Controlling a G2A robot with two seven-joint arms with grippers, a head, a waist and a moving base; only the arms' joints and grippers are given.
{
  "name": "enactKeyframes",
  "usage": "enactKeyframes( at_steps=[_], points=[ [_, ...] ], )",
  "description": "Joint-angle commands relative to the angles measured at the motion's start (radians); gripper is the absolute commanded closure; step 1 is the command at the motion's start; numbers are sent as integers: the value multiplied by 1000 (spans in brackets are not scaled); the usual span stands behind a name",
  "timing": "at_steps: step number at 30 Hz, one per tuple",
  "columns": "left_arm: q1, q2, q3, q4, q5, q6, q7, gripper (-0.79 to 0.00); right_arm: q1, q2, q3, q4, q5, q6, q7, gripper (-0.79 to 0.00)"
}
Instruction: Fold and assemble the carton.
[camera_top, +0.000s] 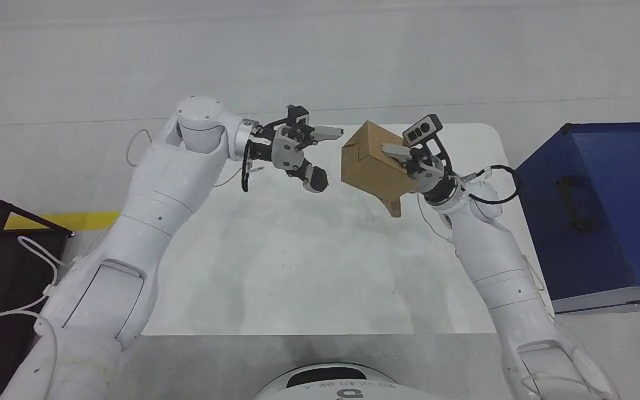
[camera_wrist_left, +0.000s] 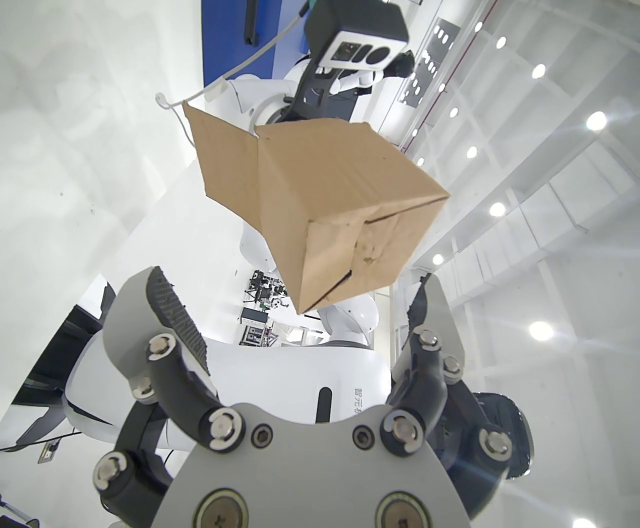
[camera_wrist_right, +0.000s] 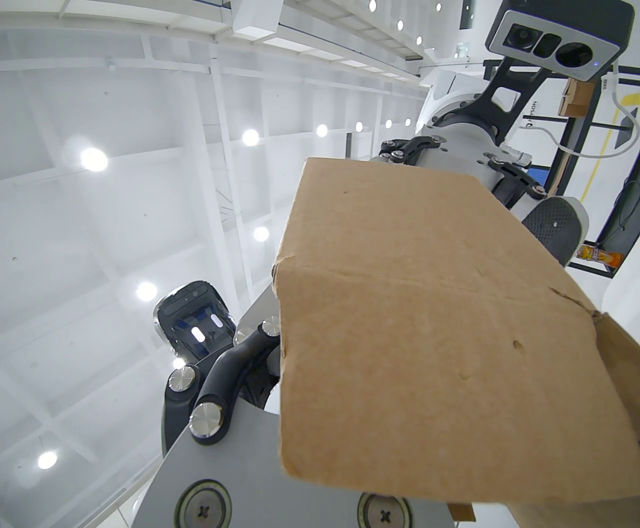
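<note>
The brown carton (camera_top: 375, 160) hangs in the air above the far part of the white table (camera_top: 300, 270), tilted, with one flap (camera_top: 396, 205) pointing down. My right gripper (camera_top: 408, 160) is shut on the carton's right side. In the right wrist view the carton (camera_wrist_right: 425, 340) covers the right fingers. My left gripper (camera_top: 322, 157) stands open just left of the carton, not touching it. In the left wrist view the carton (camera_wrist_left: 330, 210) floats beyond the spread left gripper (camera_wrist_left: 292, 280), its closed end with tucked flaps facing the camera. One left pad (camera_wrist_right: 555, 225) shows past the carton.
A dark blue bin (camera_top: 590, 210) stands off the table's right side. A black object (camera_top: 20, 250) lies at the left edge, beside a yellow floor strip (camera_top: 60, 220). The table's middle and near half are bare.
</note>
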Motion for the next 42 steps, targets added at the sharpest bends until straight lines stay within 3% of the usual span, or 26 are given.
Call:
enactKeyframes(
  at_steps=[1, 7, 12, 22, 24, 26, 29, 36, 42],
  points=[
    [18, 12, -25, -14, 4, -1, -1, -785, 1, 0, 0, 0, -1, 0, -2, 0],
    [75, 44, -100, -20, 5, -2, 20, -785, 14, 2, 11, 20, -31, -16, -29, 0],
    [149, 72, -196, -4, -63, -58, 6, -785, 14, 4, 14, 24, -45, -21, -44, 0],
    [154, 73, -203, -2, -75, -62, 5, -785, 14, 4, 14, 24, -45, -21, -44, 0],
    [156, 73, -204, -5, -71, -67, 15, -785, 38, 19, 13, -9, -318, -79, -120, 0],
    [179, 85, -235, -29, -35, -110, 80, -785, 62, 31, -10, -37, -536, 13, -183, 0],
    [240, 116, -345, -59, -57, -154, 105, -785, 90, 51, -22, -63, -808, 102, -231, 0],
    [398, 184, -588, -160, -41, -166, 159, -785, 153, 95, -60, -159, -1289, 293, -116, 0],
    [410, 187, -601, -172, -40, -162, 165, -785, 209, 119, -134, -248, -1583, 381, 81, 0]
  ],
)
